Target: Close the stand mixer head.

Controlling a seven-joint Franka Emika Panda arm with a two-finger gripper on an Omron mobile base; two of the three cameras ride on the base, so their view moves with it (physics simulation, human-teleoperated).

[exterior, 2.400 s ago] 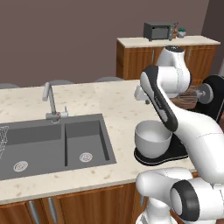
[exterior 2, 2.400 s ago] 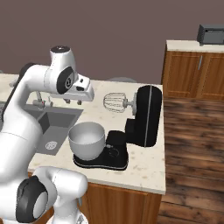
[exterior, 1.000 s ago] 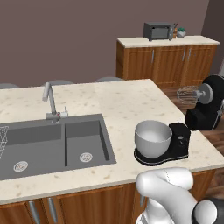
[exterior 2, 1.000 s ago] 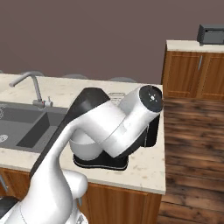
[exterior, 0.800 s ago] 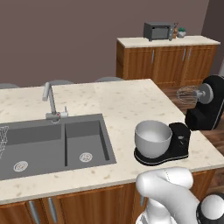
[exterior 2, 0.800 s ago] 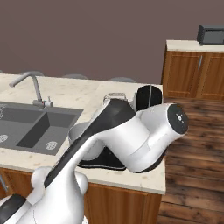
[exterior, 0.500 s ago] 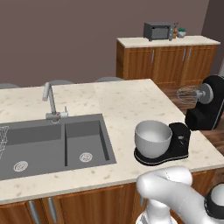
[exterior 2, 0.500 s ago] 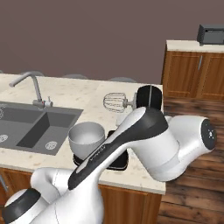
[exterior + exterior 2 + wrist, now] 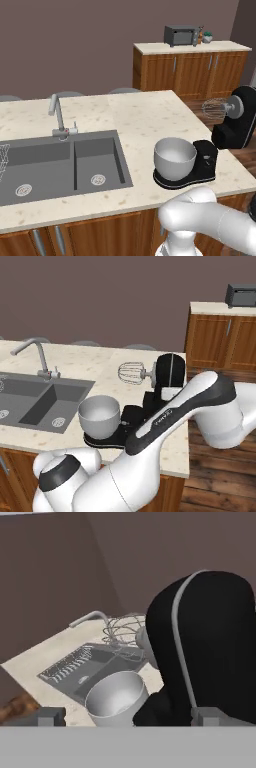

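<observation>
So the stand mixer head [image 9: 239, 117] is tipped back, glossy black and rounded, sitting at the far right end of the bench [image 9: 135, 120], right next to that edge. Its wire whisk [image 9: 214, 108] sticks out sideways on a silver hub, up in the air and clear of the bowl. From the right base view the head [image 9: 170, 373] stands nearly upright over the black base plate [image 9: 112, 440], and the whisk [image 9: 131, 373] points toward the sink side.

Counts: one steel bowl [image 9: 174, 159], smooth and round, sitting on the base plate near the front edge of the bench. One double sink [image 9: 60, 162] with two grey basins and one curved faucet [image 9: 57, 114]. One small dark microwave [image 9: 181, 35] on the wooden cabinet [image 9: 187, 70] against the back wall.

Room-wise, the speckled stone bench is bare between the sink and the mixer, and behind the mixer too. Past the right edge it drops to a wood plank floor [image 9: 220, 466].

In the hand view the end effector [image 9: 127, 716] is looking at the rounded back of the head [image 9: 210, 647] from close up, with the bowl [image 9: 116, 698] lower left and the whisk [image 9: 124, 628] beyond. The two finger tips sit far apart at the bottom corners, so it's spread wide with nothing held. The white arm [image 9: 185, 406] sweeps across in front of the mixer's column in the right base view.
</observation>
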